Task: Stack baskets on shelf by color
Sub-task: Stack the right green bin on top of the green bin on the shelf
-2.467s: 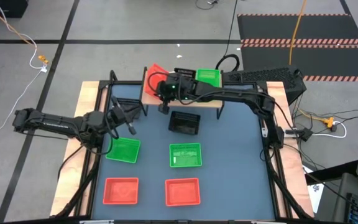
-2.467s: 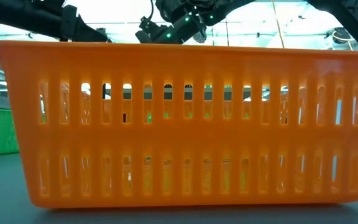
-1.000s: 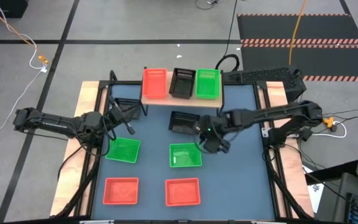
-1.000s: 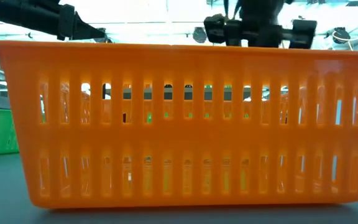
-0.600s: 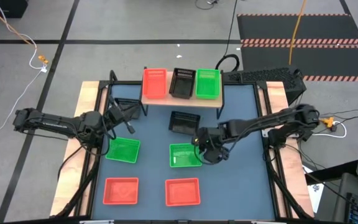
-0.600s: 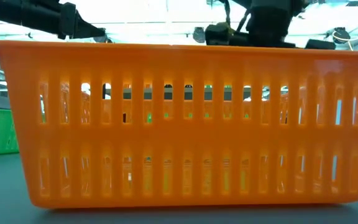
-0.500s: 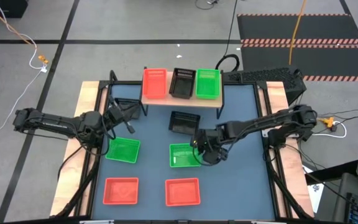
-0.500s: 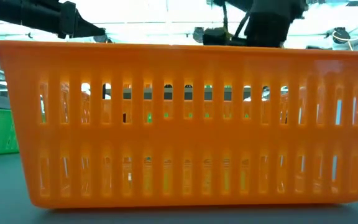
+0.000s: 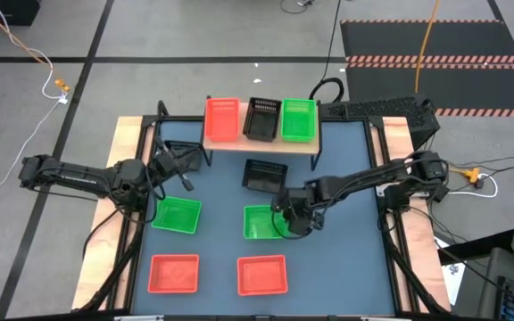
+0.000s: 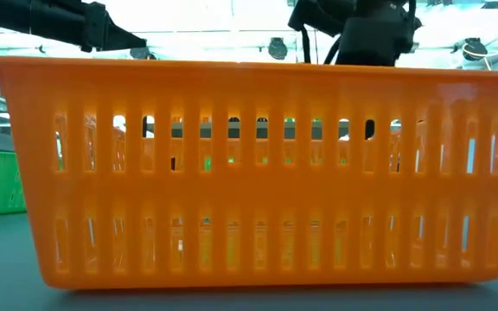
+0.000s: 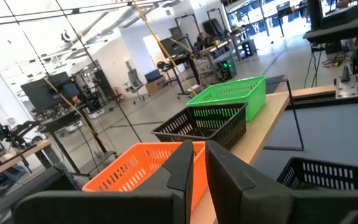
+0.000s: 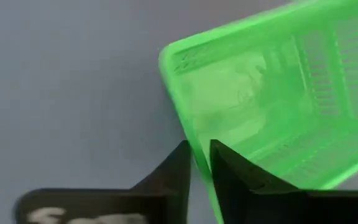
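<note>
A green basket (image 9: 264,223) near the centre of the table (image 9: 346,259) is pinched by the right gripper (image 9: 286,222), whose two dark fingers (image 12: 178,168) are seen in the right wrist view drawn together on either side of the basket's thin wall at its 3 o'clock rim. On the shelf (image 9: 261,143) at 12 o'clock, one red basket (image 9: 222,119), one black basket (image 9: 261,118) and one green basket (image 9: 298,119) are set side by side. Still on the table are a second black basket (image 9: 265,175) just at 12 o'clock of the pinched one, another green one (image 9: 178,215) at 9 o'clock, and two red ones (image 9: 173,273) (image 9: 262,275) along the 6 o'clock edge.

The left gripper (image 9: 169,163) is held at the table's 10 o'clock side, its fingers nearly together on nothing, above what appears to be a further black basket (image 9: 182,153) partly hidden beneath it.

For the step to be done well, the wall should be gripped firmly before any lift, since a basket held by one rim is likely to tilt and swing. It should be raised clear of the black basket beside it, carried level to the shelf's 3 o'clock end, squared over the green basket there and lowered until nested before the fingers are parted.
</note>
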